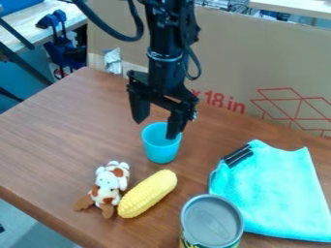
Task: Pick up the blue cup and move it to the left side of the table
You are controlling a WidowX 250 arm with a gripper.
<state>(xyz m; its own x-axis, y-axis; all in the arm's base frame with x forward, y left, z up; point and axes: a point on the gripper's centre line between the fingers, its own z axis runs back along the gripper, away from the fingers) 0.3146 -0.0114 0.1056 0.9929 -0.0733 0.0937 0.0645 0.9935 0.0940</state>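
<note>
The black gripper (156,130) hangs over the middle of the table with its fingers spread open. Its finger on the right in the view overlaps the mouth of a light-blue cup (160,149); whether it dips inside or touches the rim I cannot tell. The other finger is to the left of the cup and above it in the view. Nothing is held between them. Nearer the camera lie a white and brown plush toy (109,185) and a yellow corn cob (147,193), side by side. A can with a grey lid (212,221) stands upright at the front edge of the view.
A turquoise cloth (278,193) covers the right part of the brown table (58,131), with black clips (238,156) at its upper left corner. A cardboard panel (252,63) stands along the table's back edge. The table's left edge drops to the floor.
</note>
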